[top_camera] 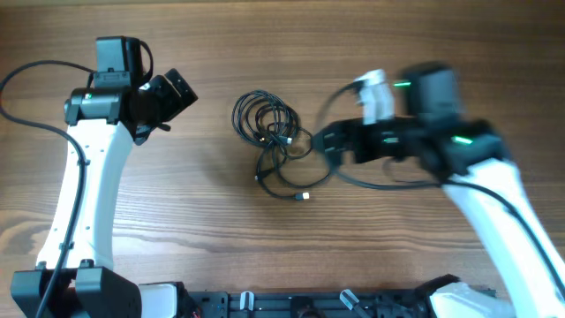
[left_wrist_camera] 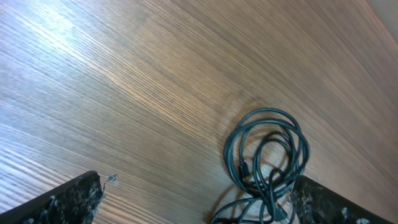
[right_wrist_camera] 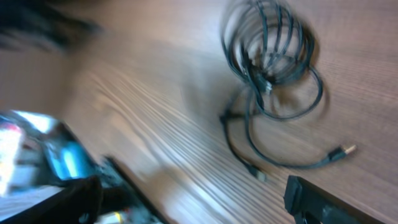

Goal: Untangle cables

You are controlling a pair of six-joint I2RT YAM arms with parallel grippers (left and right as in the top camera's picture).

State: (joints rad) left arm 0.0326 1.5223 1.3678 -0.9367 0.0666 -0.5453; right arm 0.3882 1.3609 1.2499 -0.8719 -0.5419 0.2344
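Lying mid-tabletop, tangled thin black cables (top_camera: 275,146) with small plug ends, free wood-grain tabletop (top_camera: 203,212) on every side, left tool (top_camera: 179,94) spread wide, holding nothing, well left of them, right tool (top_camera: 328,146) equally spread, empty, just right of the tangle

Left arm (top_camera: 88,194) and right arm (top_camera: 508,208): white links, black joints. Thick black arm cables (top_camera: 35,64) trail along both. Green lights (top_camera: 459,139) on the right one.
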